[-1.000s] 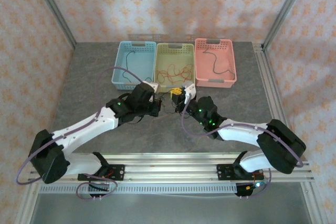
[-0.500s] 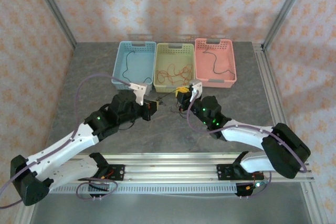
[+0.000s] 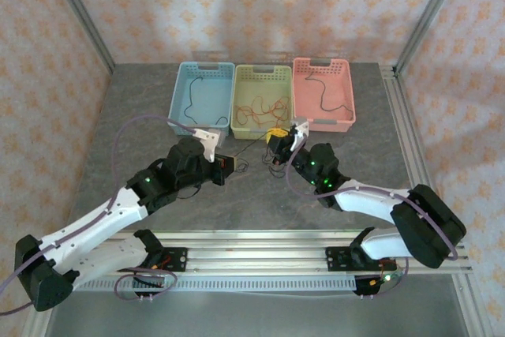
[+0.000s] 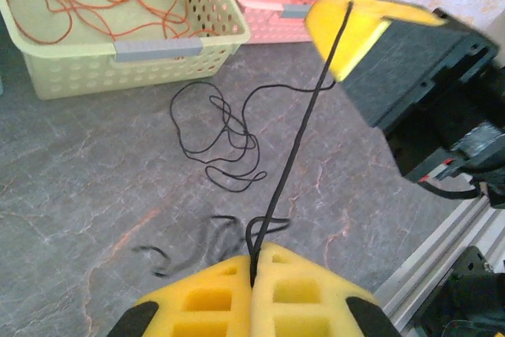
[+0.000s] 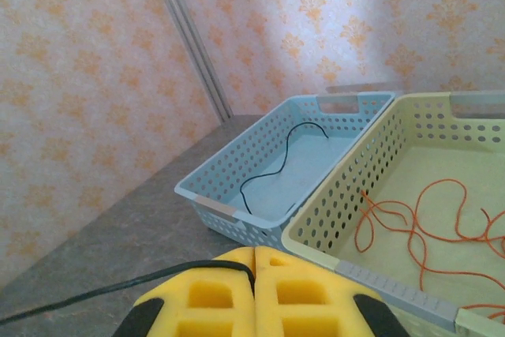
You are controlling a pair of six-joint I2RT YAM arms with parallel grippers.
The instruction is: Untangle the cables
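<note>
Left jaws pulled away from right jaws, both clamped on one black cable, now taut just before the green basket; loose tangle on desk beneath, likely separating

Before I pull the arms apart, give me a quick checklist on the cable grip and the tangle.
1. Left gripper shut on the black cable: ok.
2. Right gripper shut on that cable: ok.
3. Cable straight between the grippers: ok.
4. Tangle on the table undone: not ok, loops overlap.
5. Tangle joined to the held cable: cannot tell.
</note>
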